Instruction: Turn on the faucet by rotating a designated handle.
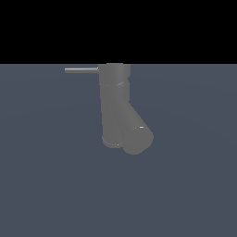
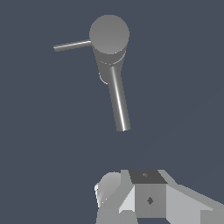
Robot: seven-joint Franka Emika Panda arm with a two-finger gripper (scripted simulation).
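Blocky white and pale-grey hand, dark top panel, small diamond mark.

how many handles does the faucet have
1. A single thin light-grey handle sticks out sideways from the top section of the faucet, toward the exterior view's left. The wrist view shows no second one, though the faucet's far side is hidden.
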